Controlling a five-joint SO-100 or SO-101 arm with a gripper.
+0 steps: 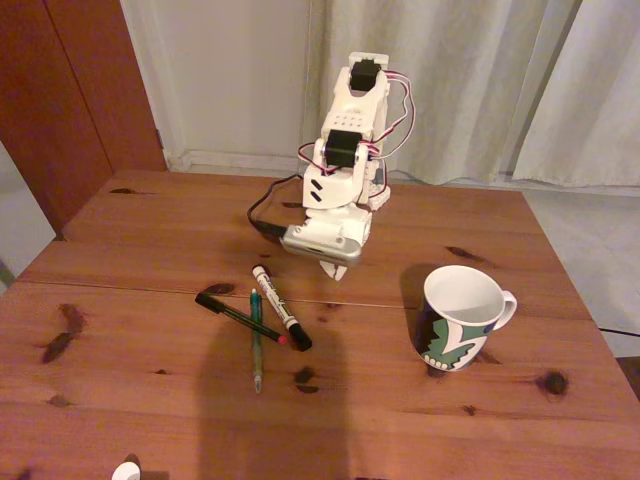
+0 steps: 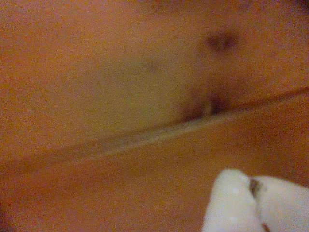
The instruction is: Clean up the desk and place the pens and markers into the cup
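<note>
Folded low at the far side of the desk [image 1: 150, 390] in the fixed view, the claw [image 1: 334, 268] points down, fingers together and empty, its tip near the seam. Nothing is done yet: the white marker [image 1: 281, 307], green pen [image 1: 256, 340] and black pen [image 1: 238, 317] lie crossed in a loose pile left of the cup [image 1: 458, 318], which stands upright and empty, well apart from them. Behind are pale curtains [image 1: 480, 80] and a reddish door [image 1: 70, 90].

Seen from the wrist, the claw [image 2: 253, 188] looks closed just above blurred knotty wood and its seam [image 2: 145, 137].
</note>
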